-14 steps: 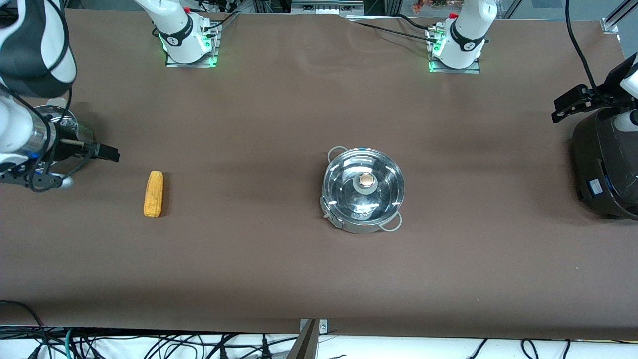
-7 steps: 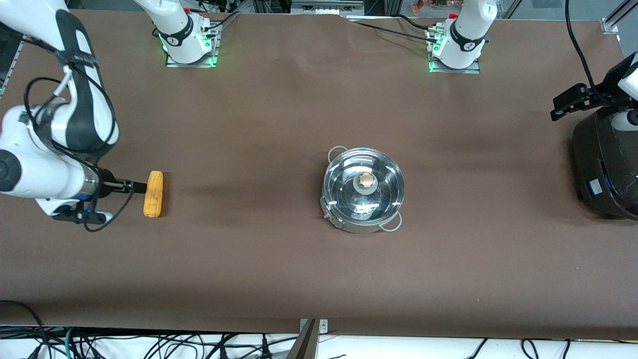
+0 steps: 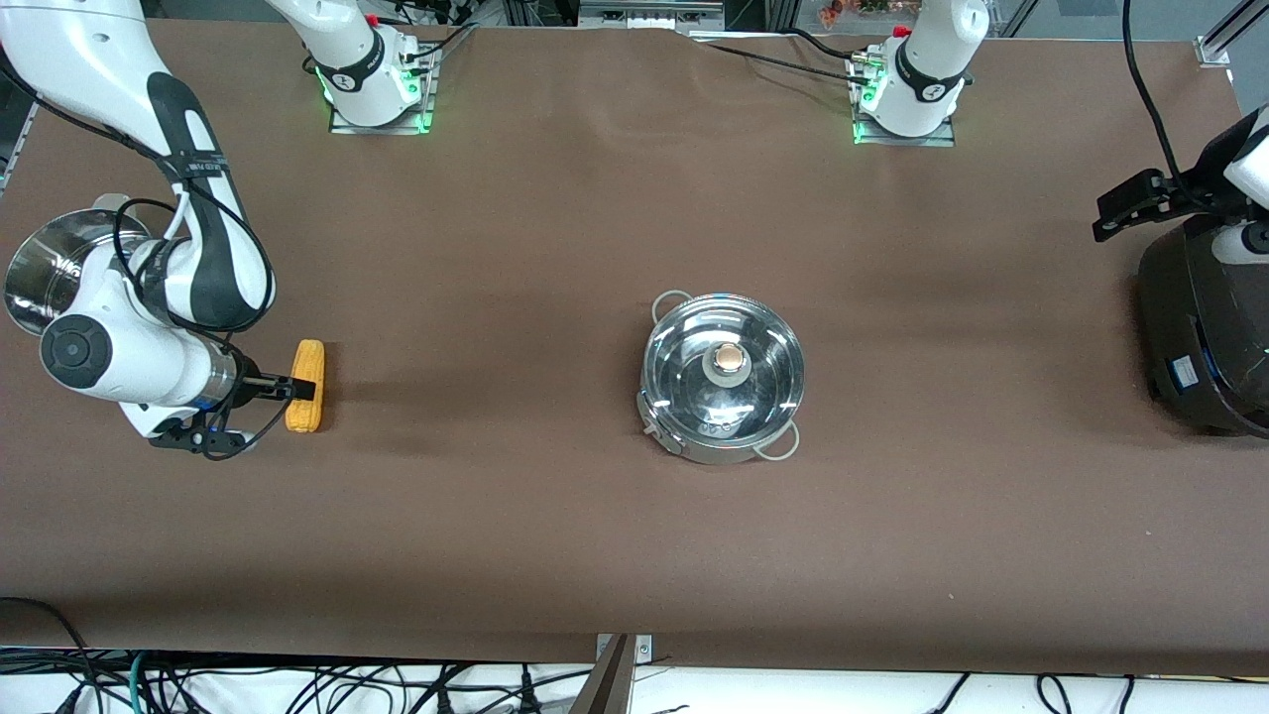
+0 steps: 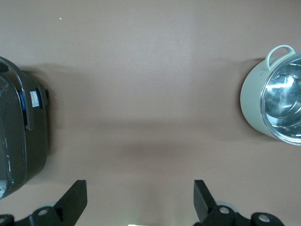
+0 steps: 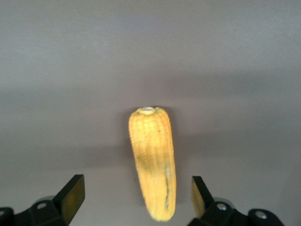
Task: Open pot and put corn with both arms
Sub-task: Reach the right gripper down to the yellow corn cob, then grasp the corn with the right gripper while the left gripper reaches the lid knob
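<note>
The yellow-orange corn (image 3: 309,357) lies on the brown table toward the right arm's end. My right gripper (image 3: 299,389) is low over the corn's middle and open. In the right wrist view the corn (image 5: 153,155) lies lengthwise between the fingers of the gripper (image 5: 135,197), which do not touch it. The steel pot (image 3: 724,382) stands at the table's middle with its glass lid and tan knob (image 3: 729,356) on. My left gripper (image 3: 1115,210) hangs open and empty in the air beside the black cooker; the left wrist view shows it (image 4: 138,200) over bare table, with the pot (image 4: 263,101) off to one side.
The black rounded cooker (image 3: 1205,337) stands at the left arm's end of the table and also shows in the left wrist view (image 4: 21,136). A steel steamer (image 3: 35,268) stands at the right arm's end, partly hidden by the right arm.
My right arm has swung in from the table's end, and its gripper has come down from beside the steamer to above the corn. The left arm has hardly moved.
</note>
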`<action>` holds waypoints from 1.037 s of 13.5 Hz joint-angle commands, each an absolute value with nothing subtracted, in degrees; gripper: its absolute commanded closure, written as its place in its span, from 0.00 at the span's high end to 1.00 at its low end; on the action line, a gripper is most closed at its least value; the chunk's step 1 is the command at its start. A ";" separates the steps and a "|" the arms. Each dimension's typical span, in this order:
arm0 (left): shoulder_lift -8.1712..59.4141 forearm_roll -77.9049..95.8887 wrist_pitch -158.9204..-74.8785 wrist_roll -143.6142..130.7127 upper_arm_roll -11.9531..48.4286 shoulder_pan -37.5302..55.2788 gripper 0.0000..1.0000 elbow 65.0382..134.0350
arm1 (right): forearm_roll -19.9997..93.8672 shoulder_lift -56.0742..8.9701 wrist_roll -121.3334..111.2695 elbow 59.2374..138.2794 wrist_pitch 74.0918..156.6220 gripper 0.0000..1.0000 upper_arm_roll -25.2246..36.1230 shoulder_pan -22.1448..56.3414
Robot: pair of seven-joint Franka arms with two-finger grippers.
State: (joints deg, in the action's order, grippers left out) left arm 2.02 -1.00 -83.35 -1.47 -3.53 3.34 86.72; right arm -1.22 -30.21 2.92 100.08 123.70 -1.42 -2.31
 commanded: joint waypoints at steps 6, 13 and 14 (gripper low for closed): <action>3.08 0.44 -82.79 0.96 -3.25 3.60 1.00 87.98 | -0.97 -29.27 -0.96 110.38 136.30 1.00 -1.85 -4.04; 7.20 5.45 -87.61 -7.72 3.68 4.74 1.00 87.98 | -0.70 -29.36 -4.21 115.04 143.34 1.00 -1.85 -4.83; 8.08 5.54 -89.11 -9.13 4.82 5.44 1.00 87.98 | -0.70 -29.44 -4.57 116.01 144.92 1.00 -1.85 -4.83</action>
